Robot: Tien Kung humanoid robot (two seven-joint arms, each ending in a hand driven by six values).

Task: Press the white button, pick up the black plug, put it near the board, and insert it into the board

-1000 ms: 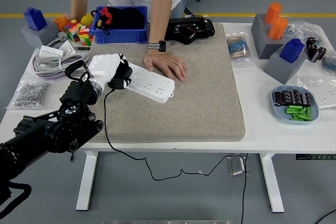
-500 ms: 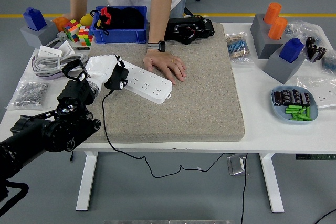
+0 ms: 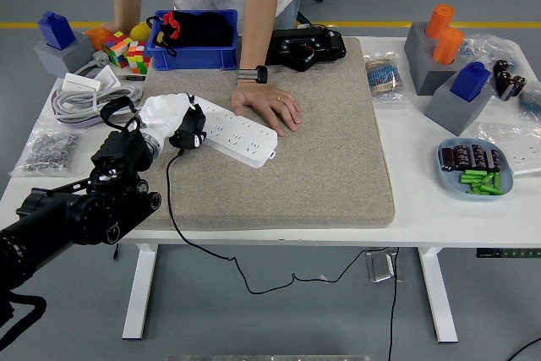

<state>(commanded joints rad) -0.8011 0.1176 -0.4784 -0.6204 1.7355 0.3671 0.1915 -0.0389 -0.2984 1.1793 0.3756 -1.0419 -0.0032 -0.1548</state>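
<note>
Left hand (image 3: 169,116), apparently on black plug (image 3: 188,134)

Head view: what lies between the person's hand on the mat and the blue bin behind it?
Only bare grey mat between the person's hand and the blue bin; the forearm crosses above, a dark wristband on it.

The left hand (image 3: 169,116) covers the power strip's (image 3: 239,134) near end; the black plug's (image 3: 187,131) prongs stay hidden.
</note>
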